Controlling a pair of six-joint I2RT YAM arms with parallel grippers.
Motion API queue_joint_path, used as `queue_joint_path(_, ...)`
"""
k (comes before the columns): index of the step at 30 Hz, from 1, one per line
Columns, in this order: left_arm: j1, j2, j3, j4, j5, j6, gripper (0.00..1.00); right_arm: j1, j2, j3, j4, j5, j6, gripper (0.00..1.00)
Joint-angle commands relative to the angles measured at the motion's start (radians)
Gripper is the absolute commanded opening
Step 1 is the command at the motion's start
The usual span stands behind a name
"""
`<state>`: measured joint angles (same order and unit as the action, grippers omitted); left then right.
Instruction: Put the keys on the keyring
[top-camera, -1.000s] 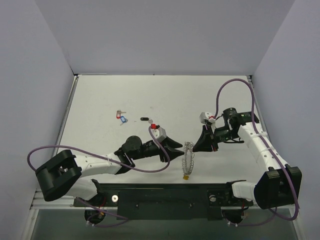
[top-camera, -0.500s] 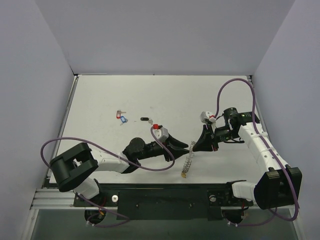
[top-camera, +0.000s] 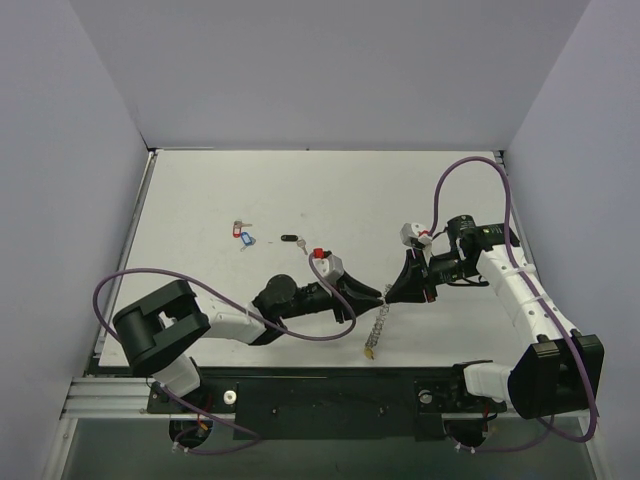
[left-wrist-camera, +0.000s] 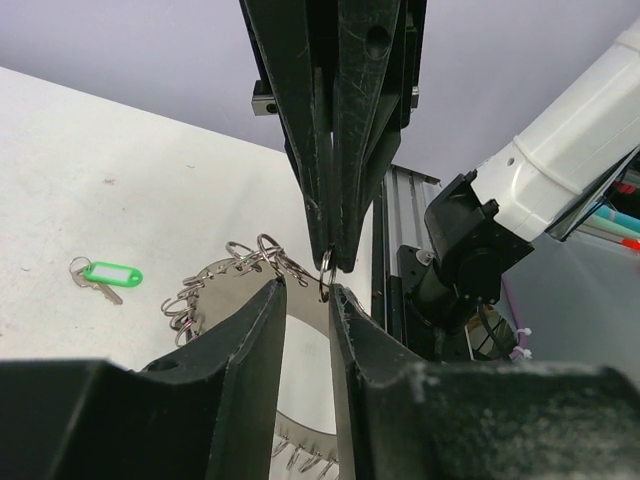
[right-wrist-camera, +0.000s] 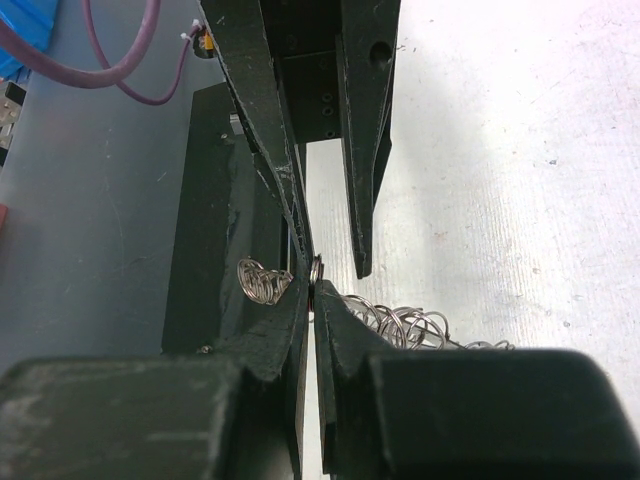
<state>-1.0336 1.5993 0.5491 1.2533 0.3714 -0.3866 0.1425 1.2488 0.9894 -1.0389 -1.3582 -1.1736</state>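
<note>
The keyring (top-camera: 377, 325), a silvery band fringed with small loops, hangs slanted at mid-table with its yellow tag (top-camera: 370, 352) on the surface. My right gripper (top-camera: 389, 296) is shut on one loop at its top end; in the right wrist view that gripper (right-wrist-camera: 313, 280) pinches the loop, and more of the keyring (right-wrist-camera: 400, 322) trails to the right. My left gripper (top-camera: 377, 295) faces it tip to tip. In the left wrist view the left gripper (left-wrist-camera: 305, 288) is open, with the held loop just inside its narrow gap. A green-tagged key (left-wrist-camera: 110, 272) lies beyond the keyring (left-wrist-camera: 225, 268).
A red-tagged key (top-camera: 238, 231), a blue-tagged key (top-camera: 247, 240) and a black-tagged key (top-camera: 290, 238) lie on the white table (top-camera: 200, 200) at left of centre. Purple cables loop off both arms. A black rail (top-camera: 330, 390) runs along the near edge. Grey walls enclose three sides.
My left arm has reached rightward until its tips meet the right gripper's, and its jaws have narrowed. The keyring's lower part has swung from upright to slanted. The right arm held still.
</note>
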Motion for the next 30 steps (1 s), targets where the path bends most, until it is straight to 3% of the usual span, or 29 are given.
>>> queue_joint_path(1, -0.005, 0.011, 0.048, 0.089, 0.023, -0.017, 0.33, -0.009, -0.029, 0.023, -0.019, -0.082, 0.002, 0.0)
queue_joint_path(9, -0.006, 0.022, 0.06, 0.097, 0.061, -0.028, 0.17, -0.009, -0.026, 0.022, -0.018, -0.082, 0.002, 0.0)
queue_joint_path(21, -0.005, 0.042, 0.055, 0.067, 0.087, -0.041, 0.24, -0.014, -0.031, 0.02, -0.018, -0.081, 0.0, 0.0)
queue_joint_path(30, -0.003, 0.051, 0.054, 0.067, 0.08, -0.041, 0.23, -0.015, -0.032, 0.018, -0.016, -0.082, -0.001, 0.0)
